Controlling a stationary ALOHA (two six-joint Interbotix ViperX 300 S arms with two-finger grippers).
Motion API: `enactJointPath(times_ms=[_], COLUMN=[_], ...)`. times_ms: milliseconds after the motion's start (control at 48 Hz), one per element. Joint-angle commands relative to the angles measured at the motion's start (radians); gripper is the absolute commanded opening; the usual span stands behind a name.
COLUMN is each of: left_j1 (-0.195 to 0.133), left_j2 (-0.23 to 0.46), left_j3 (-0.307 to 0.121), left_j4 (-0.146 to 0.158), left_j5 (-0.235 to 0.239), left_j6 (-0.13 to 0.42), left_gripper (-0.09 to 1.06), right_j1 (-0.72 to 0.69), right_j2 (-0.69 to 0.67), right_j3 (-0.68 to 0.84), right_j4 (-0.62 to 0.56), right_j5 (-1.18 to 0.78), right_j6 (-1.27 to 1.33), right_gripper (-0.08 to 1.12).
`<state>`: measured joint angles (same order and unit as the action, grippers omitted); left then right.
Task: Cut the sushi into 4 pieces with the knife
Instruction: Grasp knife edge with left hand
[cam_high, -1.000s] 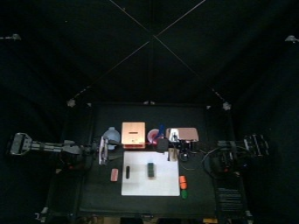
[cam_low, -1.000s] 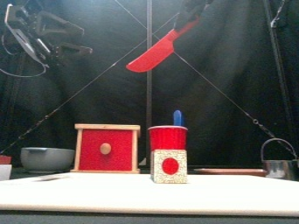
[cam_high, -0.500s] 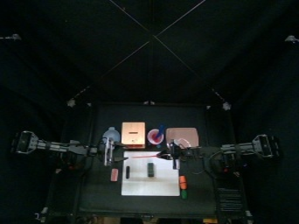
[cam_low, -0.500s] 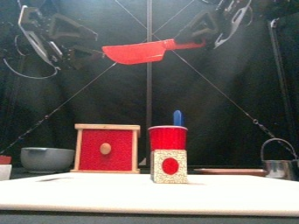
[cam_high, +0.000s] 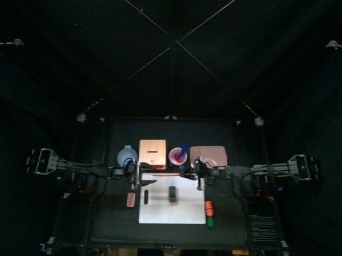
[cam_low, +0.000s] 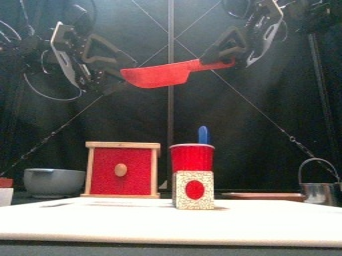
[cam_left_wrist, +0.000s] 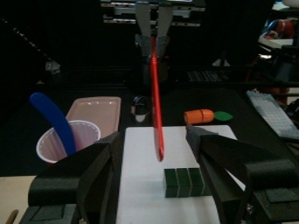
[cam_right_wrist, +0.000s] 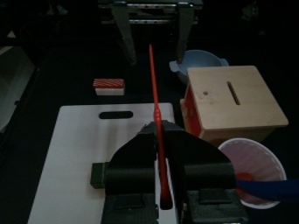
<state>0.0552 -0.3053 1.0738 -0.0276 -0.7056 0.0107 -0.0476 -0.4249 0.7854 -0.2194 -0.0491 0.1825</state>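
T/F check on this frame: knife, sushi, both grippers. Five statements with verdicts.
1. The right gripper holds the red knife. True.
2. The red knife's blade is pressed into the sushi roll. False: the knife hangs in the air, high above the white board.
3. The blue knife stands in the red cup. True.
4. The sushi roll lies in four separate pieces. False: its blocks sit joined as one roll on the white board.
5. The left gripper is clamped on the sushi roll. False: its jaws are open and raised, touching nothing.
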Motion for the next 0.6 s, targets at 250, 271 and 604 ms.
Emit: enactJointPath(times_ms=[250, 271, 604], left_j1=[0.009, 0.009, 0.015], left_j2=[0.017, 0.017, 0.072], left_j3=[-0.035, -0.037, -0.06], left_j4=[-0.003, -0.002, 0.043], left_j5=[-0.005, -0.005, -0.014], left_j6=[0.002, 0.002, 0.005], left_gripper=[0.69, 0.68, 0.21], right_j1=[-0.005, -0.005, -0.006], right_j2=[-0.006, -0.006, 0.032], right_j3=[-0.009, -0.008, 0.02], right_j4=[0.003, 0.002, 0.017], right_j5=[-0.015, -0.017, -0.061], right_j6=[-0.002, -0.002, 0.0], right_gripper=[0.22, 0.22, 0.21])
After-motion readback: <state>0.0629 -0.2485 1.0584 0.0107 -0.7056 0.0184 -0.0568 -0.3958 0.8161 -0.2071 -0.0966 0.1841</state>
